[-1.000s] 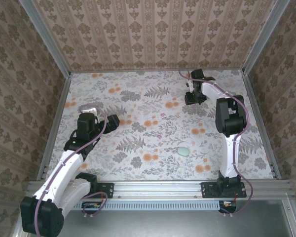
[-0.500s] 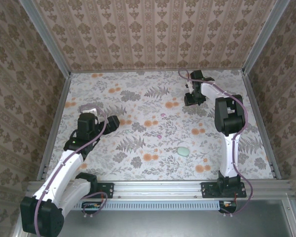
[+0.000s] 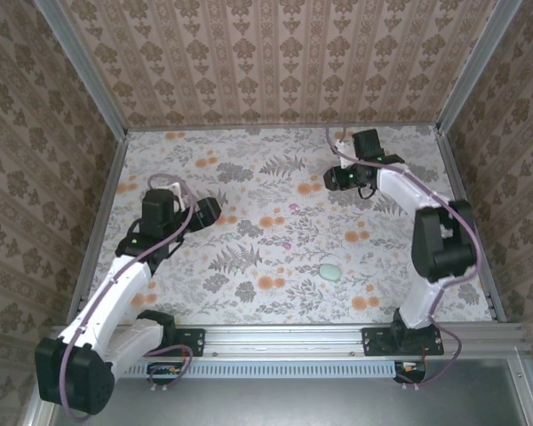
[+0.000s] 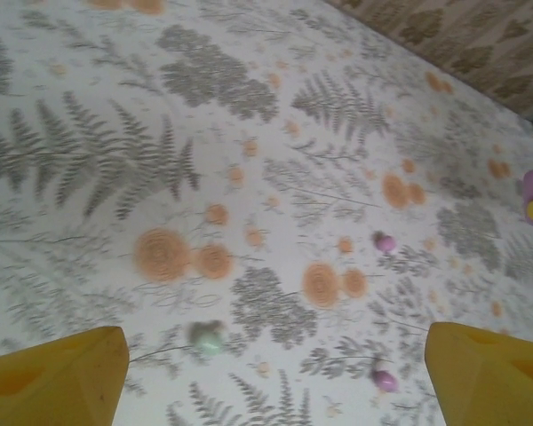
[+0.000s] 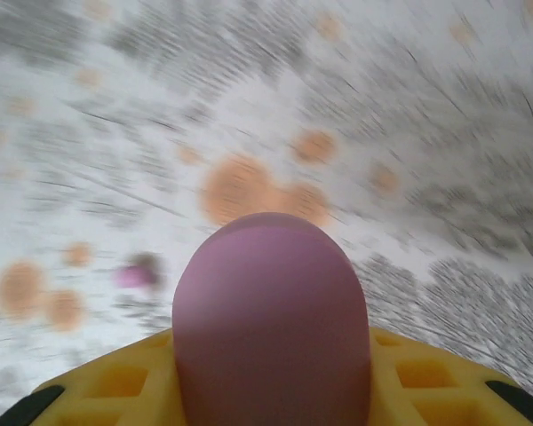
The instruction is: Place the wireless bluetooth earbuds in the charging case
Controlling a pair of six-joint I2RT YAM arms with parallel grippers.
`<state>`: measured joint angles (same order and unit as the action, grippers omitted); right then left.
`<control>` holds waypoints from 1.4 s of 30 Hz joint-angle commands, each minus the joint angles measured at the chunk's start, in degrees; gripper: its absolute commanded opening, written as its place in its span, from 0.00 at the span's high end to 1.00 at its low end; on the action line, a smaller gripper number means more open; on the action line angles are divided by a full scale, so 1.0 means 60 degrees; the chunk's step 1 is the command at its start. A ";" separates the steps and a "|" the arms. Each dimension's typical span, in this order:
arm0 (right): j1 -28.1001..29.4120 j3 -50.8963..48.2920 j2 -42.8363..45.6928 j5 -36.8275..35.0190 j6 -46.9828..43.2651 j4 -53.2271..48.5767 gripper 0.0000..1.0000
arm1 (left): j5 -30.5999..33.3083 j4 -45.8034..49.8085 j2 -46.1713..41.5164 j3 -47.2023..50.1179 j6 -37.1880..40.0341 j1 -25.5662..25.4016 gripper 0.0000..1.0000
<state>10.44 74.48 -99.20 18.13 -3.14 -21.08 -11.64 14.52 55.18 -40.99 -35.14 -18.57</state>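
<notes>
Right tool [image 3: 340, 178] grips purple case [image 5: 271, 302], pink bud [image 5: 135, 275] beyond.

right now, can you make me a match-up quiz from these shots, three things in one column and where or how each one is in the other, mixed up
Things:
1. purple case
2. mint case
3. left end effector

States:
a. open, holding nothing
b. lying loose on the table
c. gripped by the right end effector

Pairs: 1-c, 2-b, 3-a

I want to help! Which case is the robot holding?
The purple case, pinched in the right gripper; the mint case lies loose on the table.
</notes>
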 commanded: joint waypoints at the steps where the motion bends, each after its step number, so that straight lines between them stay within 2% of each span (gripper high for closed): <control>1: 0.0461 -0.0833 0.1119 0.1642 -0.0597 0.1646 0.63 | -0.0683 -0.0458 0.0471 -0.0934 -0.0238 -0.0466 0.13; 6: 0.1323 -0.1745 0.2336 0.2210 -0.1921 0.2101 0.64 | -0.0975 -0.0706 0.1667 -0.2346 -0.0082 -0.1716 0.13; 12: 0.1869 -0.2999 0.3503 0.2427 -0.2764 0.3614 0.63 | -0.1074 -0.0846 0.2884 -0.3628 0.0120 -0.2851 0.13; 20: 0.2059 -0.3343 0.3946 0.2367 -0.3183 0.4035 0.63 | -0.1297 -0.1102 0.3713 -0.4282 0.0011 -0.3511 0.17; 26: 0.2142 -0.3285 0.3974 0.2427 -0.3183 0.4136 0.63 | -0.1414 -0.1305 0.4209 -0.4625 -0.0074 -0.3707 0.28; 42: 0.2290 -0.3336 0.4167 0.2329 -0.3207 0.4251 0.62 | -0.1693 -0.1412 0.4916 -0.5181 -0.0160 -0.3982 0.46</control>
<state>23.73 54.85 -76.23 30.87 -21.32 2.55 -20.36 6.96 84.12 -69.95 -35.88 -41.89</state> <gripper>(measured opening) 0.410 0.547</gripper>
